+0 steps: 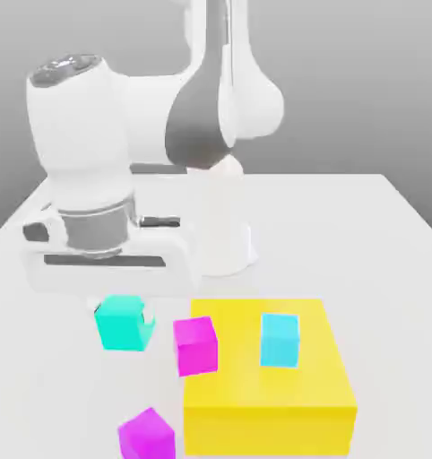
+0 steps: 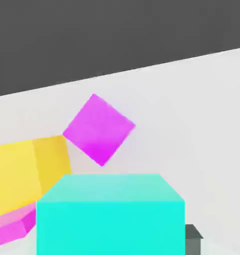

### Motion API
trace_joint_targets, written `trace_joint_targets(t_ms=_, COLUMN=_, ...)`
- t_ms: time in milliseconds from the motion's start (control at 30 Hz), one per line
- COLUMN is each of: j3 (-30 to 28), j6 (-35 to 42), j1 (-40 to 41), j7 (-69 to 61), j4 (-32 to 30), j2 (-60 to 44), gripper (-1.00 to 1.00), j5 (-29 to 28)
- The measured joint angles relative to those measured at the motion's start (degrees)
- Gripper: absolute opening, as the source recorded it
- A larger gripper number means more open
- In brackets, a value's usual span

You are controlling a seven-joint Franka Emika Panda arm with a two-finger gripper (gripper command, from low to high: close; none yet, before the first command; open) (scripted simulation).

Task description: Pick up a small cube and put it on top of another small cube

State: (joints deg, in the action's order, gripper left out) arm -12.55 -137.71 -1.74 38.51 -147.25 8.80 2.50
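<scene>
The small turquoise cube (image 1: pixel 121 324) sits directly under my hand, at the exterior view's left of the yellow block. My gripper (image 1: pixel 124 314) is shut on it, with the fingers down at its sides. In the hand view the turquoise cube (image 2: pixel 110 214) is very close, and a dark fingertip (image 2: pixel 192 238) shows beside it. Whether the cube rests on the table or hangs just above it I cannot tell. One magenta cube (image 1: pixel 195 345) stands on top of the yellow block, at its edge. A second magenta cube (image 1: pixel 147 435) lies nearer the front and is the tilted magenta cube (image 2: pixel 98 129) in the hand view.
A big yellow block (image 1: pixel 264 394) lies on the white table (image 1: pixel 381 233), with a sky-cyan cube (image 1: pixel 280 340) on top of it. The arm's white base (image 1: pixel 224 238) stands behind the cubes. In the hand view the yellow block (image 2: pixel 22 174) lies beside the turquoise cube.
</scene>
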Motion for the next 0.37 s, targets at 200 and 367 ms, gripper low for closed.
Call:
trace_joint_targets(t_ms=200, j3=4.9, j6=-3.1, j1=-1.7, j7=4.5, j4=-4.6, j2=2.2, gripper=-1.00, j5=-4.3)
trace_joint_targets(t_ms=367, j3=4.9, j6=-7.3, j1=-1.7, j7=4.3, j4=-5.7, j2=-0.8, gripper=1.00, j5=-4.1)
